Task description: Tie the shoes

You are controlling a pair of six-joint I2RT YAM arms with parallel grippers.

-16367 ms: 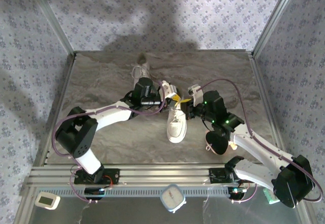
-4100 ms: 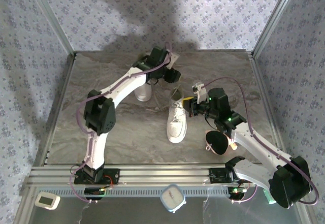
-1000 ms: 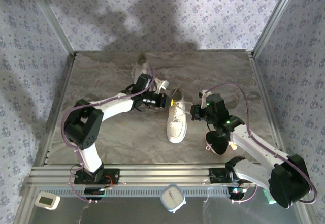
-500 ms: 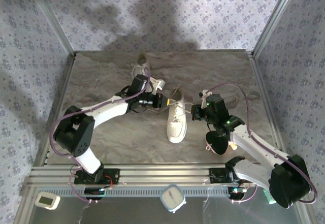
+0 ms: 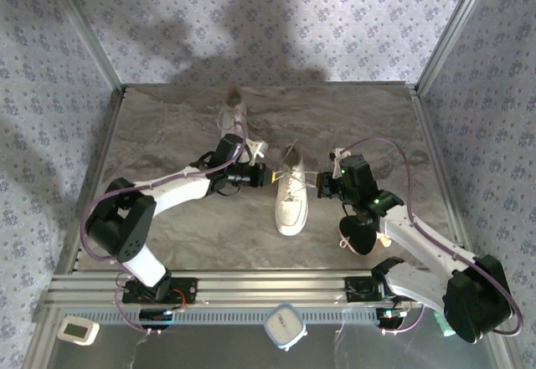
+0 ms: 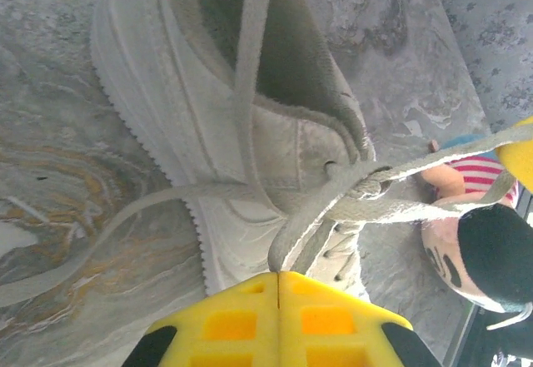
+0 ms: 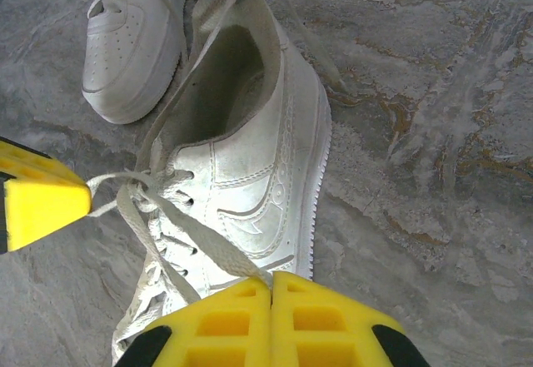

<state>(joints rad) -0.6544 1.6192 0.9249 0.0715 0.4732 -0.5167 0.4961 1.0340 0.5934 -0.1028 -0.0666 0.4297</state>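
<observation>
Left gripper (image 6: 277, 280): my yellow fingers are pressed flat together with no gap, and they pinch the end of a white lace at the seam between them.
Right gripper (image 7: 272, 282): my fingers here are closed against each other the same way, nipping a second strand from the same shoe.
Left lace strand (image 6: 312, 217): it rises from my left fingertips to the top eyelets, where it twists around the other strand in a small crossing.
Right lace strand (image 7: 196, 238): it runs slantwise from my right fingertips across the lacing toward the eyelets on the far side.
Near shoe (image 5: 291, 200): a white sneaker standing upright mid-table, toe toward my bases and dark opening toward the back wall. My left gripper is at its left side and my right gripper at its right.
Far shoe (image 5: 233, 120): the second white sneaker sits farther back and to the left, partly under my left arm, near the first one's heel.
Slack lace (image 6: 83, 255): a loose length lies curved on the table beside the near shoe's sole.
Plush toy (image 5: 358, 233): black and pink, it lies on the table right of the near shoe, beside my right forearm.
Table (image 5: 167, 243): a grey marbled surface.
</observation>
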